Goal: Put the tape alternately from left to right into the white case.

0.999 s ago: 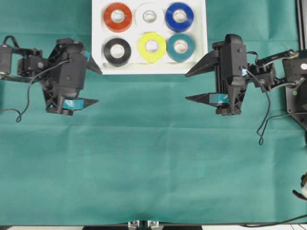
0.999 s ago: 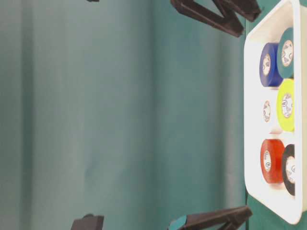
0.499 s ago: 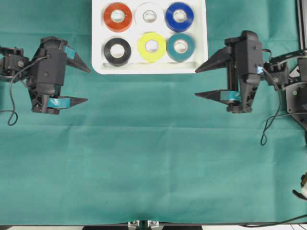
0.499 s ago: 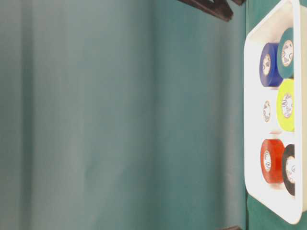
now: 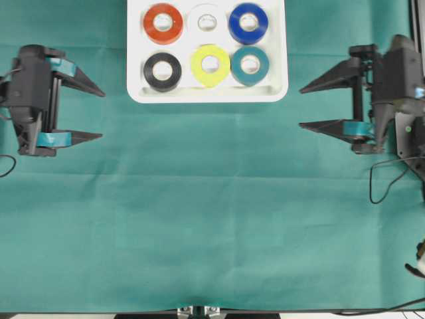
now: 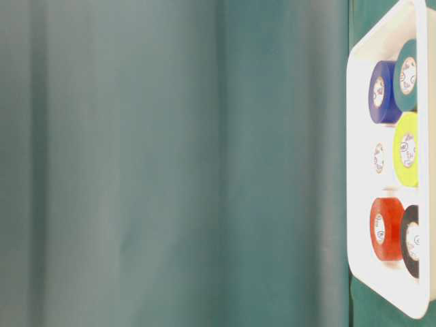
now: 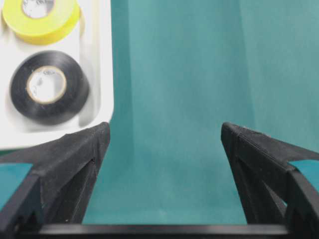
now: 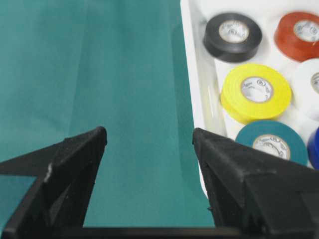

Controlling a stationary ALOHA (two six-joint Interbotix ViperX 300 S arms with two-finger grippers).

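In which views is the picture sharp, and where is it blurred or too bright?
Overhead view: sharp, evenly lit. Table-level view: turned sideways, the green cloth soft and hazy, the white case glaring, so the white tape nearly vanishes. Both wrist views: black jaws in the foreground blurred, the yellow tape sharp.

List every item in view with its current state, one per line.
red tape roll: flat in white case, far row
white tape roll: flat, far row, middle
blue tape roll: flat, far row
black tape roll: flat, near row
yellow tape roll: flat, near row, middle
teal tape roll: flat, near row
white case: holds all six rolls
left gripper: open, empty
right gripper: open, empty
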